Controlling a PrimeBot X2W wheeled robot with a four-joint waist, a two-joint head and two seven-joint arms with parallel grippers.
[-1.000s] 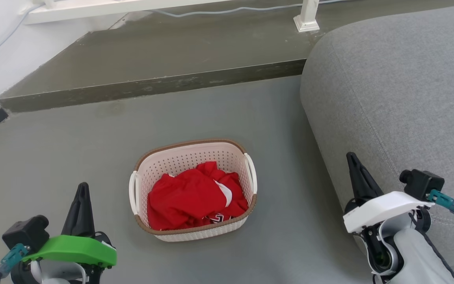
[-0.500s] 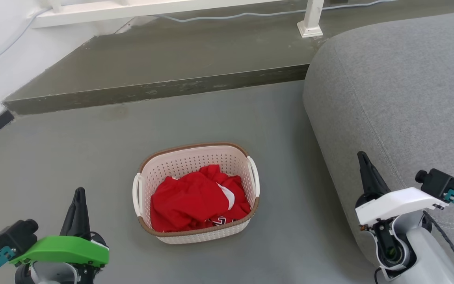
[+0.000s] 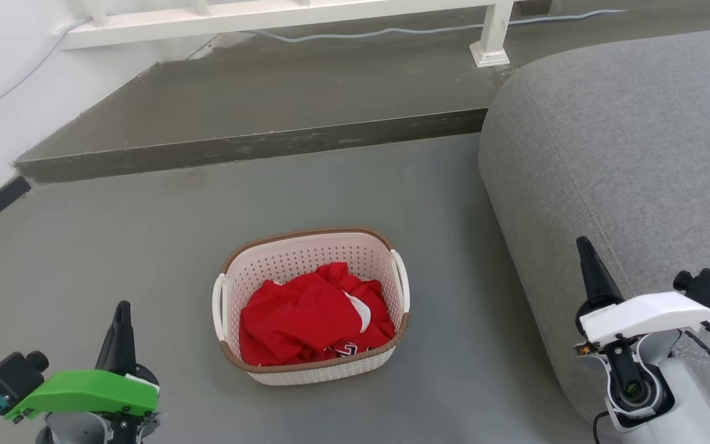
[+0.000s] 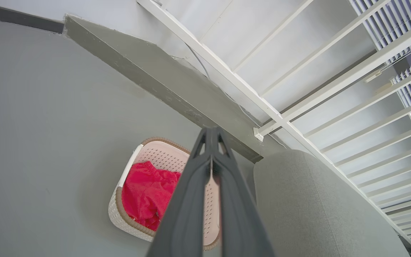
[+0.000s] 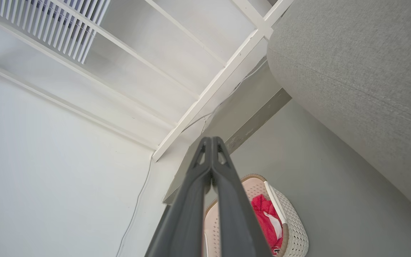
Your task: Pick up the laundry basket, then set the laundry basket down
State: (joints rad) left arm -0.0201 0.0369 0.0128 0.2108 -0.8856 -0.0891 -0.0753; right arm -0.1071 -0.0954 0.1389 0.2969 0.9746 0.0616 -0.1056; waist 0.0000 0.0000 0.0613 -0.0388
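Sitting on bare floor (image 3: 114, 246), laundry basket (image 3: 324, 372) clears sofa (image 3: 607, 154).

A grey floor (image 3: 114, 246) is spreading before me, meeting a raised concrete step (image 3: 281, 92). A white railing (image 3: 269, 15) is standing along that step, a pale cable (image 3: 392, 31) trailing past its post (image 3: 492, 37). A grey fabric sofa (image 3: 626, 154) is sitting on my right, a white wall (image 3: 4, 80) closing my left.

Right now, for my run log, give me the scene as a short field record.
basket: laundry basket upright on grey floor, released
contents: red garment
left end effector: shut, empty, apart from basket
right end effector: shut, empty, by grey sofa
task stage: basket already set down
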